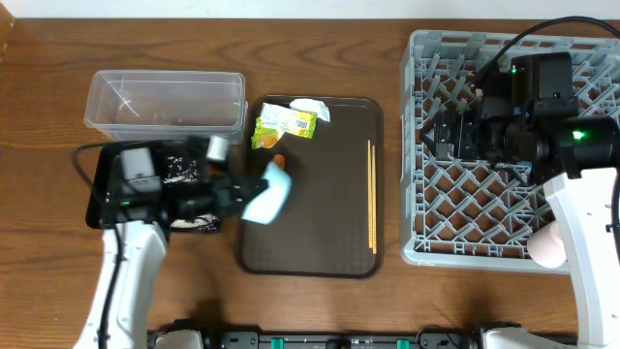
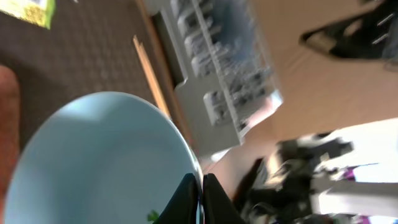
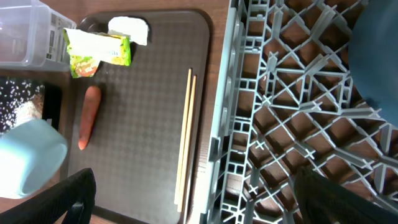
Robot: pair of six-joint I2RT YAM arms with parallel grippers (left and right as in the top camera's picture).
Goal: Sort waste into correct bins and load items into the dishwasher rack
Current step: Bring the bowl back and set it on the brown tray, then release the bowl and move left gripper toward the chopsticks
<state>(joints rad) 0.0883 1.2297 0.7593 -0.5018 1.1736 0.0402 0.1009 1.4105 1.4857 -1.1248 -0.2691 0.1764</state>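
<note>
Light-blue and white, the bowl [image 1: 267,200] is the thing in hand. The left end effector [image 1: 244,194] is clamped on its rim and holds it tilted in the air at the left-centre of the overhead frame, above the seam between the black tray [image 1: 99,199] and the brown serving tray [image 1: 320,247]. White rice-like grains [image 3: 15,99] lie in the black tray and the bowl looks almost empty, so I judge the scraping-out step to be about over.

The next move would be to set the bowl down on the serving tray, left of the chopsticks. The right end effector [image 1: 441,138] hangs over the rack's upper part with its fingers spread wide and nothing between them. The dark blue dish [image 3: 376,56] sits in the rack at the upper right of the right wrist view. The bowl would need the free space on the serving tray.

The carrot piece [image 3: 89,116], the yellow-green wrapper [image 1: 284,124] and the crumpled white paper [image 1: 312,109] wait on the serving tray. The clear tub [image 1: 165,102] stands at upper left. A pink cup [image 1: 547,247] rests in the dishwasher rack at lower right.

The wrapper is printed, but no word or brand on it can be read, and nothing else shows legible writing.
</note>
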